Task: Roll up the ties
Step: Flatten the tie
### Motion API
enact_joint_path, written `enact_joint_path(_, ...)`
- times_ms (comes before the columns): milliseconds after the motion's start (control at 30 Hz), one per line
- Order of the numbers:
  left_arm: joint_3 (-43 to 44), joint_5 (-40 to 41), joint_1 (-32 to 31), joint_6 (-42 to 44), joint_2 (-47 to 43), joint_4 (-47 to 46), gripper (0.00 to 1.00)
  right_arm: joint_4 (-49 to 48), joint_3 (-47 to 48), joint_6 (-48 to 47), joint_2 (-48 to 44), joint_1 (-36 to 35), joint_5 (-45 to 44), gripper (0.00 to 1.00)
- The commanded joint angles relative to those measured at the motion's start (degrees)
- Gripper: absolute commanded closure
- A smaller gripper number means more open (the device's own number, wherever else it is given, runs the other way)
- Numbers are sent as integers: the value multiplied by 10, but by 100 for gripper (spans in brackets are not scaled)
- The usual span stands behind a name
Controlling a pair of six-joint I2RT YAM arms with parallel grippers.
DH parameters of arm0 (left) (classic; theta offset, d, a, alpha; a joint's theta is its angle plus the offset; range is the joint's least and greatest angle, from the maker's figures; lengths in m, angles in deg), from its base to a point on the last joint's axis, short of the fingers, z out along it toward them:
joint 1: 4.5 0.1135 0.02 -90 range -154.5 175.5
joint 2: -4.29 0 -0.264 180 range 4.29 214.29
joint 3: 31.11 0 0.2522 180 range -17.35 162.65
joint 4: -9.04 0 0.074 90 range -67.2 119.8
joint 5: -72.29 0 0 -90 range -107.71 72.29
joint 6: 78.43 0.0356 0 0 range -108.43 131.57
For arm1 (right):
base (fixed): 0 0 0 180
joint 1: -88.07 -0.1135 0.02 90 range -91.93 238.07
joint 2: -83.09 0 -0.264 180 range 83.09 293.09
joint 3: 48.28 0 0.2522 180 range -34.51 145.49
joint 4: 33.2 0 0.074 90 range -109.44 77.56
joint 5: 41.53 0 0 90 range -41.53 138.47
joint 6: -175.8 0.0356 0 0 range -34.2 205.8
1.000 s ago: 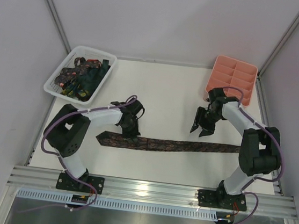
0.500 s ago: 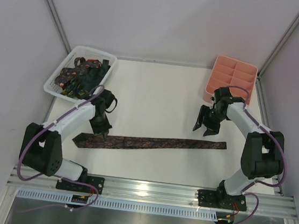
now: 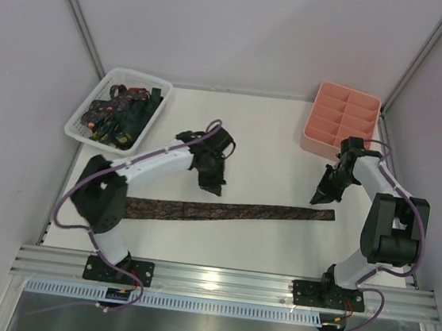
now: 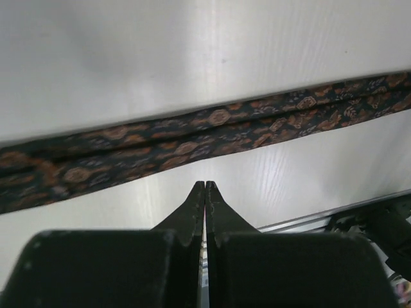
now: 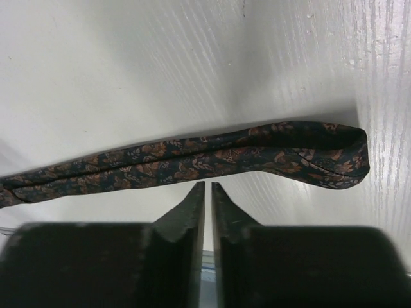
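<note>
While the brown patterned tie (image 3: 232,211) lies folded in half on the surface (image 3: 263,150), we judge the task to be at its very beginning: the fabric only turns back in a loop at the right end, and no rolled tie is to be seen anywhere in view. The left claw (image 4: 205,187) hangs over the tie's middle stretch with its two fingers pressed flush together and nothing between them; in its wrist view the band crosses just beyond the fingertips, apart from them. The right claw (image 5: 205,189) is only slightly parted, a thin slit showing between the fingers, and it too grips nothing. The tie's folded end lies just ahead of its tips and a little to one side, not touching them as far as we can tell. The opposite end runs toward the base of the left arm, where we cannot make out its tip. Well away from the left claw, toward the back left corner, the other ties (image 3: 123,110), dark green with coloured marks, sit heaped in the white basket (image 3: 80,121), none of them rolled. Just behind the right claw stands the pink tray (image 3: 320,141). What is left, in our reading, is everything: seize an end, roll this tie along its length, then treat each tie from the basket likewise.
</note>
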Motion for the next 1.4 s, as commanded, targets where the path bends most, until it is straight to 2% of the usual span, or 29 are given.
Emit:
enact_joint_path(0, 58, -33, -46, 5, 80, -35, 99, -12, 0, 23, -12, -1, 14, 90)
enact_joint_path(100, 90, -23, -73, 15, 140, -60, 100, -18, -3, 30, -4, -1, 18, 97)
enact_joint_path(167, 107, -36, -77, 19, 168, -72, 100, -17, -3, 31, -2, -1, 15, 99)
enact_joint_path(233, 114, -13, -76, 12, 201, -54, 100, -17, -4, 32, -4, -1, 11, 100)
enact_joint_path(400, 74, 27, -65, -2, 219, -10, 100, -20, -13, 28, -15, -1, 11, 100)
enact_joint_path(533, -42, 35, -26, -9, 189, -17, 100, -27, -28, 21, -13, -1, 19, 96)
enact_joint_path(633, -105, 44, 3, -4, 134, -30, 100, -36, -37, 15, -13, -4, 35, 93)
enact_joint_path(767, -111, 80, 7, 31, 86, -13, 100, -43, -32, 7, -5, -16, 51, 89)
enact_joint_path(867, -92, 93, 6, 57, 51, 4, 100, -46, -23, 5, -2, -56, 63, 87)
enact_joint_path(967, -60, 71, 1, 87, 14, -1, 99, -56, -17, 6, 1, -88, 81, 87)
enact_joint_path(1067, -4, 32, -18, 107, 13, 4, 94, -63, -9, 15, 14, -110, 80, 91)
enact_joint_path(1167, 55, -14, -41, 115, 44, 3, 92, -65, -10, 16, 25, -113, 65, 94)
enact_joint_path(1367, 114, -135, -74, 98, 121, -62, 96, -78, -13, -5, 54, -108, 10, 95)
